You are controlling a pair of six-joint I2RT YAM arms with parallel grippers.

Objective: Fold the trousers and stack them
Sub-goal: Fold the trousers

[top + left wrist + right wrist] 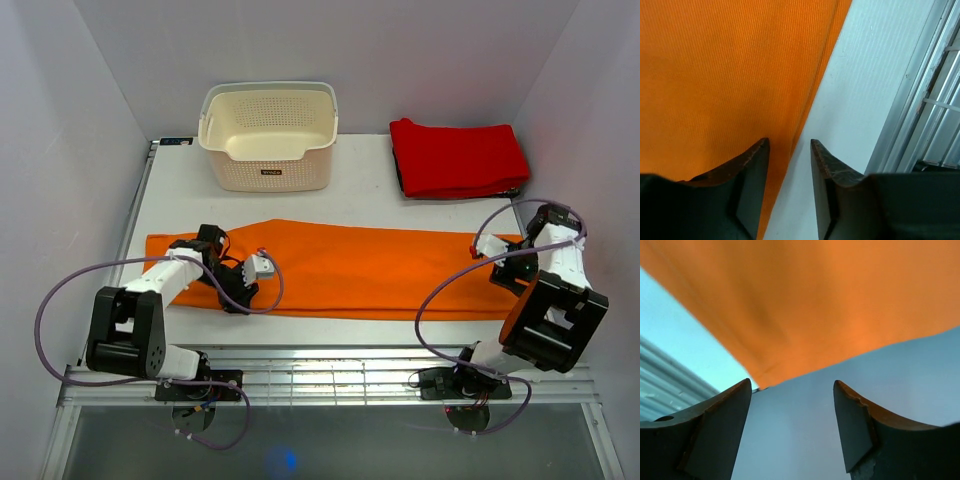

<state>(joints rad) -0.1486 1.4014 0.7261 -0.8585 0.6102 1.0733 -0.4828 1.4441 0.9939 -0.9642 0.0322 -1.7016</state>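
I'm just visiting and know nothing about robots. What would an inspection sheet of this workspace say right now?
Surface: white table, flat.
Job's things: bright orange cloth trousers lying full length across the table, not stacked.
Clutter: cream perforated plastic basket and folded red cloth at the far edge.
Grippers: left gripper open, straddling the trousers' near edge; right gripper open at a trouser corner.
Cables: purple cables loop beside each arm.
Surroundings: plain white walls; metal grille by the arm bases.

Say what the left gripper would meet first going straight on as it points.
The left gripper would likely meet the near edge of the trousers, lying on the table; depth is unclear.
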